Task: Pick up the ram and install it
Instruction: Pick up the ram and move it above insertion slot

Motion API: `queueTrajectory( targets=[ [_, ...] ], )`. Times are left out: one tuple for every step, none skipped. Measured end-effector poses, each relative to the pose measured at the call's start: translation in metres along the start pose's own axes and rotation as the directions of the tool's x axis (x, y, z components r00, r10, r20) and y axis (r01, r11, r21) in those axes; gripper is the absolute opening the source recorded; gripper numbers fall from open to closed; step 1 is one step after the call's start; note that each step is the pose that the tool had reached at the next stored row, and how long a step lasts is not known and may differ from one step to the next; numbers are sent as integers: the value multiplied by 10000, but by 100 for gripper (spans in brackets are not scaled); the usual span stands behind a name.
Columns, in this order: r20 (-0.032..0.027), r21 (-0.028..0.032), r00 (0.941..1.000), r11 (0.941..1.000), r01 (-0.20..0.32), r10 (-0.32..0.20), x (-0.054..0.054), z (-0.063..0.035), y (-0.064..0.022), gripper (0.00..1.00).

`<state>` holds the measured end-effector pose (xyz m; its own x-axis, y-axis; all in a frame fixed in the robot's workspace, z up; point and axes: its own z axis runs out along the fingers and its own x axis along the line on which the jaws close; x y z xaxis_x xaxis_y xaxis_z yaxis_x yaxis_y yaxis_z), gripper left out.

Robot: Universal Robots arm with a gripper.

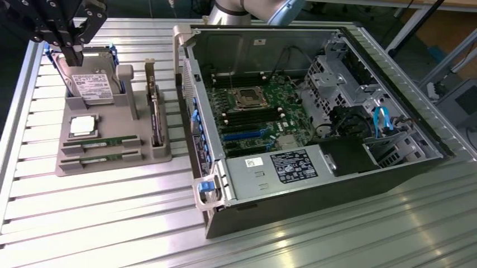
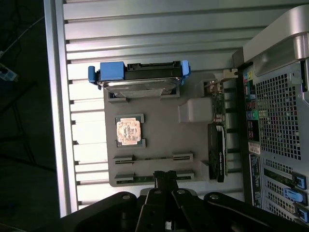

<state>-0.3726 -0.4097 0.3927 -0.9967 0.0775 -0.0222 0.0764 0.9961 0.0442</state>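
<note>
Two green ram sticks stand on edge in slots at the near end of a grey parts holder: one ram and a second ram just in front of it. The wrist view looks down on the same pair, one ram and the other. My black gripper hangs over the holder's far end, by the hard drive, at the exterior view's left. Its fingers are pressed together, shut on nothing.
The holder also carries a hard drive with blue rails, a silver processor and a dark expansion card. The open computer case lies at the exterior view's right, with the motherboard exposed. All rest on a slatted metal table.
</note>
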Motion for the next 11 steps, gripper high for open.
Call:
queueTrajectory(
  targets=[
    [0,1,10000,10000,0,0,0,0,0,11],
    [-1,1,10000,10000,0,0,0,-1,0,11],
    [0,0,10000,10000,0,0,0,0,0,11],
    [0,0,10000,10000,0,0,0,0,0,11],
    [0,0,10000,10000,1,-1,0,0,0,11],
    [0,1,10000,10000,1,-1,0,0,0,11],
    [-1,1,10000,10000,0,0,0,0,0,11],
    [-1,0,10000,10000,0,0,0,0,0,11],
    [0,0,10000,10000,0,0,0,0,0,11],
    [0,0,10000,10000,0,0,0,0,0,11],
    [0,0,10000,10000,1,-1,0,0,0,11]
  ],
)
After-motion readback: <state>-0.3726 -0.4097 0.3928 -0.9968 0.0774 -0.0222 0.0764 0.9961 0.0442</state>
